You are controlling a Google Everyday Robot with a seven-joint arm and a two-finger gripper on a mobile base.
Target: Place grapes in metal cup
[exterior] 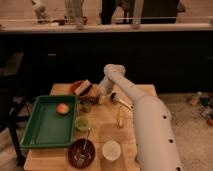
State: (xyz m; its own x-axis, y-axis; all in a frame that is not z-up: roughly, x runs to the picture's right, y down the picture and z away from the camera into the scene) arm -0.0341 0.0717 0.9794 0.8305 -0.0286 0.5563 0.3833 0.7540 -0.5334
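green tray (42,131) — orange fruit (62,108) inside | green cup (81,123) | white cup (111,149) | dark bowl (74,150)
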